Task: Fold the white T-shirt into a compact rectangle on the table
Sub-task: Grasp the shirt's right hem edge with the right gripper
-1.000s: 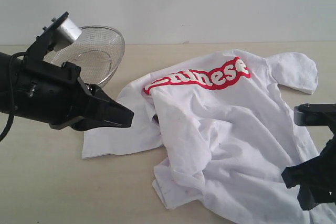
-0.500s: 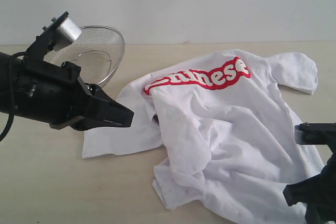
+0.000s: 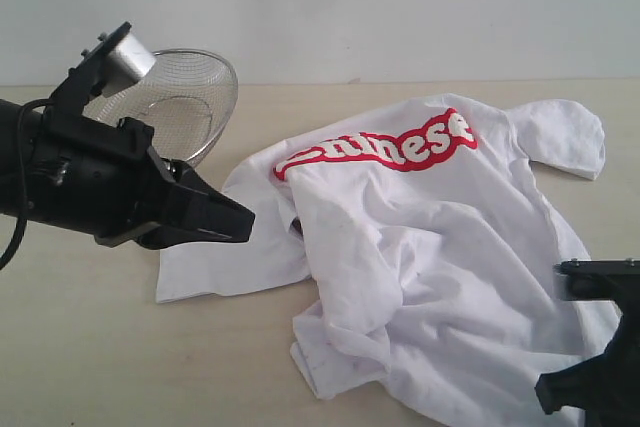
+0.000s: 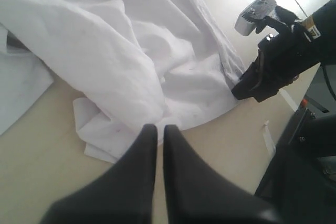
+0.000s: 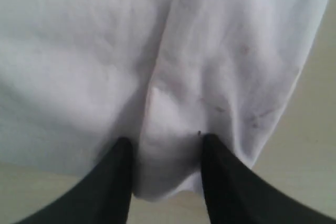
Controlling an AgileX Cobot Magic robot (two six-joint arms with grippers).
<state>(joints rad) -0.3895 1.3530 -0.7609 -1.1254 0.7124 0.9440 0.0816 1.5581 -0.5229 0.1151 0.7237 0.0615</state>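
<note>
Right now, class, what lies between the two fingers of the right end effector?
A bunched edge of the white T-shirt, resting on the table; the right wrist view shows it between the fingers of the right end effector.

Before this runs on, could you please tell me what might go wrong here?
The right claw straddles a bunched ridge near the edge of the white T-shirt: it may pinch several layers, or slip off. The left claw is shut, off the cloth, so a one-sided pull may drag the shirt.

Wrinkled soft cloth white T-shirt (image 3: 450, 247), matt speckled beige table (image 3: 100, 347), shiny wire-mesh metal basket (image 3: 195, 97)
</note>
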